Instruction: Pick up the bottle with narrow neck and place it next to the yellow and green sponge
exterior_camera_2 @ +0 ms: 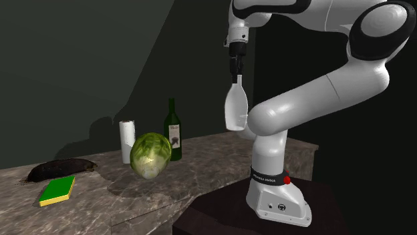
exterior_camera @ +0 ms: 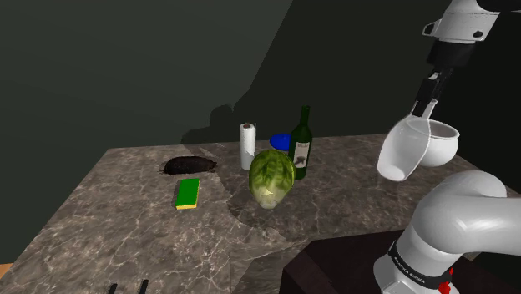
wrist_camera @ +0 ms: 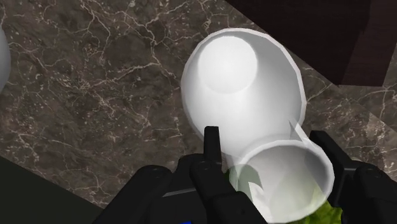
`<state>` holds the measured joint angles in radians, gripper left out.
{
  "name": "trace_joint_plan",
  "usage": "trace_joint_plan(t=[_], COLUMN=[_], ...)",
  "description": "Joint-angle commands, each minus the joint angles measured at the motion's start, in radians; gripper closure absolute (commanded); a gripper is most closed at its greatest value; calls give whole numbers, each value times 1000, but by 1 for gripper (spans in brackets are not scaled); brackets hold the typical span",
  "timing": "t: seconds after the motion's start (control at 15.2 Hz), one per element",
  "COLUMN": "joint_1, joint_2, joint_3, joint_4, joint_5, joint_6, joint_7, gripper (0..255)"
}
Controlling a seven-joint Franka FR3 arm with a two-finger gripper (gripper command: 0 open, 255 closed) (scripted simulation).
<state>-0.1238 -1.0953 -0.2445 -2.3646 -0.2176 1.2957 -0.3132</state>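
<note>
White and narrow-necked, the bottle (exterior_camera: 407, 149) (exterior_camera_2: 235, 107) (wrist_camera: 238, 89) hangs high above the marble counter (exterior_camera: 125, 225) (exterior_camera_2: 107, 193) (wrist_camera: 95, 95), clasped at its neck between the two black fingers of the gripper (exterior_camera: 422, 108) (exterior_camera_2: 238, 77) (wrist_camera: 267, 149). In the shoulder view it hangs tilted, well to the right of the cabbage (exterior_camera: 271, 178) (exterior_camera_2: 150, 155) and slightly higher than it; in the second exterior view it hangs upright from the gripper, body down, again up and to the right of the cabbage.

The yellow and green sponge (exterior_camera: 189, 193) (exterior_camera_2: 57, 190) lies flat on the counter to the shoulder view's left of the cabbage, well apart from the lifted bottle. A dark green wine bottle (exterior_camera: 300, 146) (exterior_camera_2: 173, 130) stands upright just behind the cabbage, on its right side in both exterior views. A white paper roll (exterior_camera: 247, 146) (exterior_camera_2: 127, 141) stands behind the cabbage on its left, and a blue lid (exterior_camera: 280, 142) peeks over its top in the shoulder view. A dark lump (exterior_camera: 190, 165) (exterior_camera_2: 60, 169) lies farther left of the cabbage, beyond the sponge. The dark stand (exterior_camera: 334, 267) (exterior_camera_2: 220, 213) sits to the cabbage's lower right.
</note>
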Motion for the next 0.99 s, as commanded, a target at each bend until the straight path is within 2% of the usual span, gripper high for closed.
trace_joint_plan(t=[0.0, 0.92], joint_1=[3, 20], joint_2=[16, 140], joint_3=[3, 24], joint_4=[33, 294], joint_5=[3, 28], joint_6=[-17, -154], joint_7=[-2, -14], gripper=[255, 255])
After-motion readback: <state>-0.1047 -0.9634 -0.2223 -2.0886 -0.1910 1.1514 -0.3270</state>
